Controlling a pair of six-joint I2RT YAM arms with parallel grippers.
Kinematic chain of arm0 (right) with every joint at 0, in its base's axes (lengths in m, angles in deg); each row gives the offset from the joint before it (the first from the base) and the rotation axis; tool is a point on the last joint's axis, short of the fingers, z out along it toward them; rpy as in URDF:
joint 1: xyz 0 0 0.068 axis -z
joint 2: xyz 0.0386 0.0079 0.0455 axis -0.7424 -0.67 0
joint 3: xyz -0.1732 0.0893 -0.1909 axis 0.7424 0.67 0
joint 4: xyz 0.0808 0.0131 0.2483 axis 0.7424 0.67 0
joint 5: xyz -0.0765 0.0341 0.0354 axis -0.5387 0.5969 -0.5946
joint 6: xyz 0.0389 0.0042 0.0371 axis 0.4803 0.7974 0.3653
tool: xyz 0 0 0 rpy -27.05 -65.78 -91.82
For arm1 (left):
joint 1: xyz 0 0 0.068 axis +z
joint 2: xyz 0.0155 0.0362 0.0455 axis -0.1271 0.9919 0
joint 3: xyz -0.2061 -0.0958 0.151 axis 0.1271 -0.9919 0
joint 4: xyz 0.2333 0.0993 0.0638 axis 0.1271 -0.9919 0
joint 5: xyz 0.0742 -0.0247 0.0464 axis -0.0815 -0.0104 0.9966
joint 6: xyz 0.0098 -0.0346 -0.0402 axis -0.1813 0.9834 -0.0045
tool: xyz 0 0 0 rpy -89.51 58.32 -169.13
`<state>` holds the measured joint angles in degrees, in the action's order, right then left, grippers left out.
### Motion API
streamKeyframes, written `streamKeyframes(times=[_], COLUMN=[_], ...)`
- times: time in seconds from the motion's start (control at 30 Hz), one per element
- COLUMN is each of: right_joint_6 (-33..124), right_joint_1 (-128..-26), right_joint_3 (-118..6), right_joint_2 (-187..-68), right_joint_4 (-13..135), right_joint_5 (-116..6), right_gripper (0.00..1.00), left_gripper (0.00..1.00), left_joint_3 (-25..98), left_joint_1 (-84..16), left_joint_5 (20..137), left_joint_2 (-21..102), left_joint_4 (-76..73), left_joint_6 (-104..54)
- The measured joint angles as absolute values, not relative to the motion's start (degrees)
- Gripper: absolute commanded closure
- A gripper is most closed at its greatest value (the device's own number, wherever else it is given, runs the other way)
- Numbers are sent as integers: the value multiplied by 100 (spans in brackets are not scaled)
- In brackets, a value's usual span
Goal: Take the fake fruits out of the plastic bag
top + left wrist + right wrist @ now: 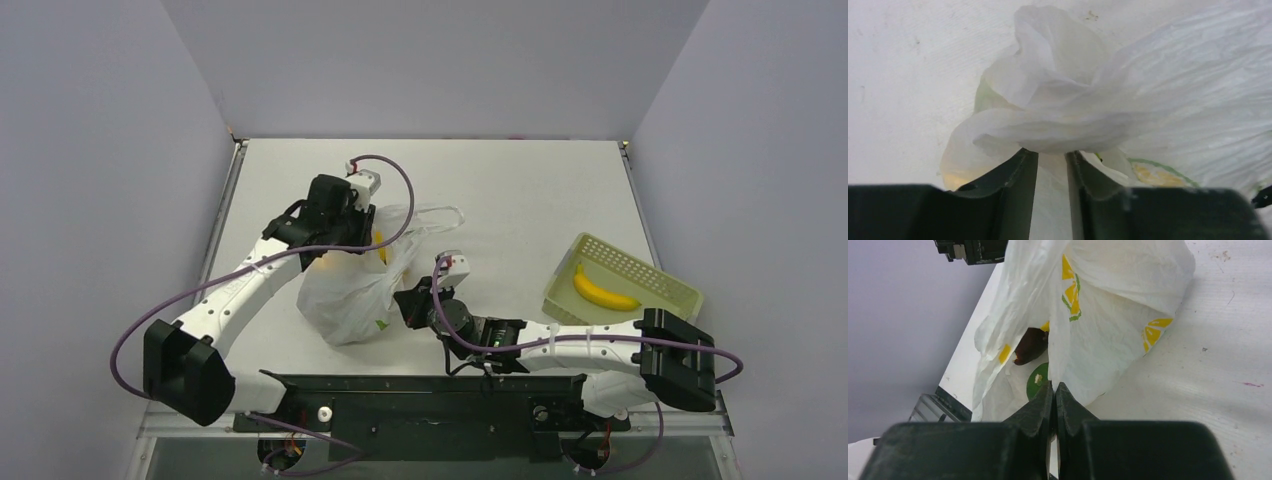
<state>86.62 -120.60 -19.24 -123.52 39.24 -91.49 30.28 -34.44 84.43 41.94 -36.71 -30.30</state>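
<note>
Black fingers of the right hand (1054, 388) are pressed together on a fold of the plastic bag (1108, 325) at its near right side, well above the desk (520, 190). Past that fold the bag gapes. Inside show one dark round fruit (1030, 345), half behind the film, and one green fruit (1037, 380) with a pale spot, cut off by the fingertips. Three yellow-and-green logos (1070, 287) can be counted there, one only in part. From above, the single bag sits left of the desk's middle, its long axis running from the near closed end to the far mouth and leaning a little right. One loop handle (440, 212) lies out to the far right. One yellow printed logo shows at the mouth, its shape unclear. To the right, well apart from the bag, one pale perforated basket (630, 264) holds one banana (603, 292), lying from far left to near right. At the bag's far top is the left hand (1050, 167). Its fingers (1020, 185) stand apart with bunched film across their tips; whether they clamp it cannot be told. Whatever else the bag holds is hidden.
</note>
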Motion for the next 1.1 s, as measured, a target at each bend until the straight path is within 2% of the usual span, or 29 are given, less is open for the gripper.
streamKeyframes(times=[0.03, 0.07, 0.27, 0.5, 0.63, 0.67, 0.77, 0.9, 1.0, 1.1], right_joint_6=[8638, 8596, 8253, 7398, 7001, 6946, 6900, 6902, 6889, 6817], right_joint_1=[-12060, -12058, -11756, -10268, -9769, -9769, -9791, -9846, -9861, -9822], right_joint_3=[-1948, -1978, -2011, -2022, -2249, -2335, -2619, -2708, -2752, -3075], right_joint_2=[-12352, -12346, -12068, -11738, -11904, -11957, -12064, -11915, -11600, -11349], right_joint_4=[3976, 4048, 4542, 4986, 5397, 5487, 5793, 6223, 6680, 7060], right_joint_5=[-9155, -9173, -9251, -8749, -8145, -8014, -7680, -7553, -7577, -7590], right_gripper=[100, 100, 100, 100, 99, 96, 73, 50, 40, 36], left_gripper=[99, 100, 100, 100, 100, 100, 99, 93, 87, 77], left_joint_3=[2999, 2940, 2193, 1596, 1458, 1458, 1458, 1458, 1463, 1465], left_joint_1=[-3396, -3321, -2821, -2427, -2309, -2303, -2303, -2312, -2347, -2384], left_joint_5=[8506, 8541, 8642, 8823, 8384, 8170, 7486, 6882, 6677, 6544], left_joint_2=[4225, 4231, 3796, 2271, 1796, 1803, 2070, 2594, 2769, 2758], left_joint_4=[-3649, -3608, -3081, -2377, -1920, -1833, -1680, -1700, -1748, -1756], left_joint_6=[-3093, -3211, -3692, -3804, -3819, -3819, -3812, -3696, -3651, -3642])
